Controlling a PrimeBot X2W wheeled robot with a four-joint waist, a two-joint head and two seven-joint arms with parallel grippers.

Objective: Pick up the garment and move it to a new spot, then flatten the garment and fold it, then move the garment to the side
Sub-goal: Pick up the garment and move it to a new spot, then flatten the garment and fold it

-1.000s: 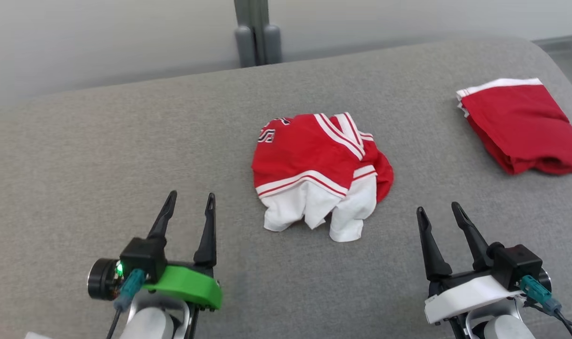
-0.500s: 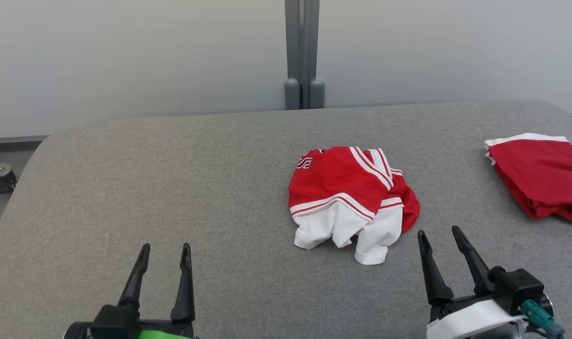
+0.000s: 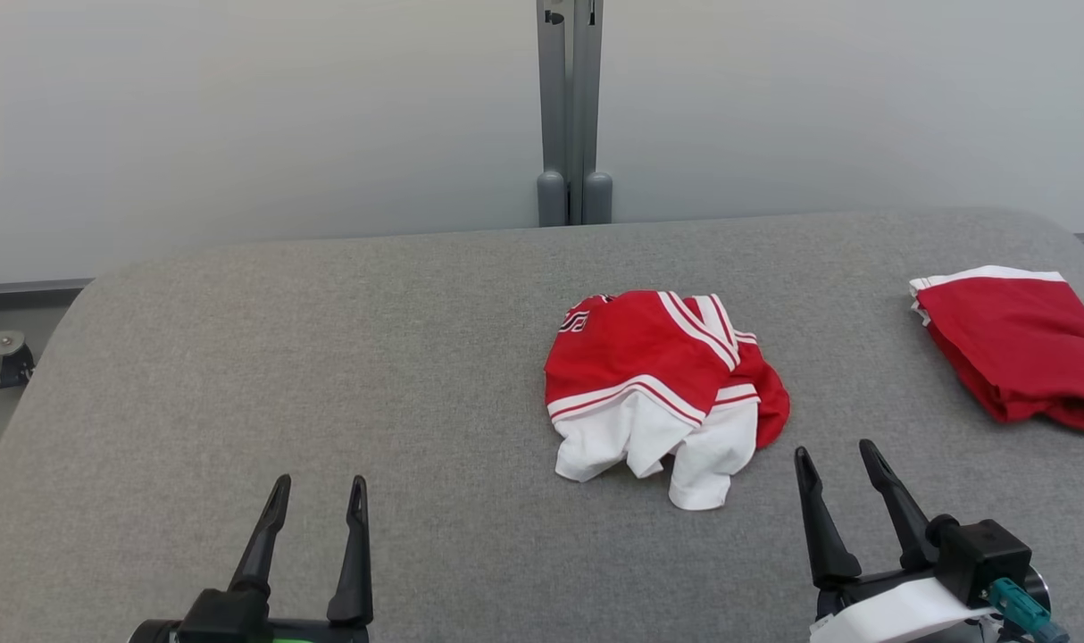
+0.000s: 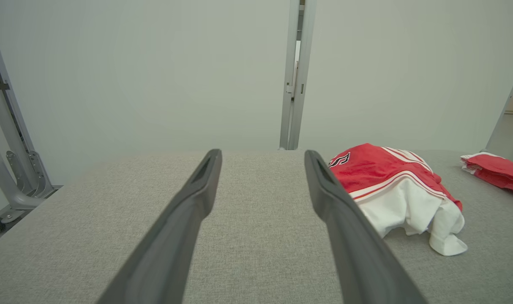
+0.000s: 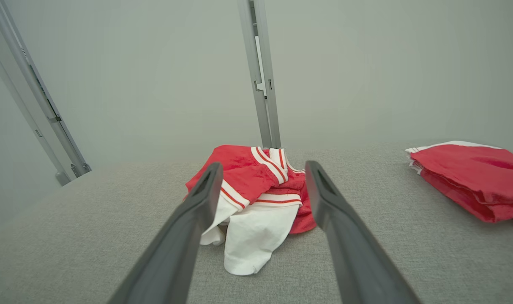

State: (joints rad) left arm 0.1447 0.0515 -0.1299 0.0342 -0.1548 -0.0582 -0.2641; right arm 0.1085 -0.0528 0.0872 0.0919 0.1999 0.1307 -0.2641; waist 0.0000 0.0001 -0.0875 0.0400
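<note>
A crumpled red and white garment (image 3: 658, 384) lies in a heap near the middle of the grey padded table (image 3: 328, 375). The left wrist view has the garment (image 4: 391, 190) to the right of the fingers, and the right wrist view has the garment (image 5: 260, 198) straight ahead between them. My left gripper (image 3: 319, 487) stands open at the lower left, well apart from the cloth. Near the lower right, my right gripper (image 3: 835, 453) is open too, just short of the garment's white hem. Neither holds anything.
A folded red garment (image 3: 1015, 344) with a white edge lies at the table's far right, also in the wrist views (image 5: 467, 177) (image 4: 497, 169). A grey post (image 3: 573, 107) rises behind the table against a pale wall. Bare grey surface spreads left of the heap.
The head camera has tilted up and turned, so the whole picture has shifted down and more wall shows. The garments lie as before. Both grippers stay open.
</note>
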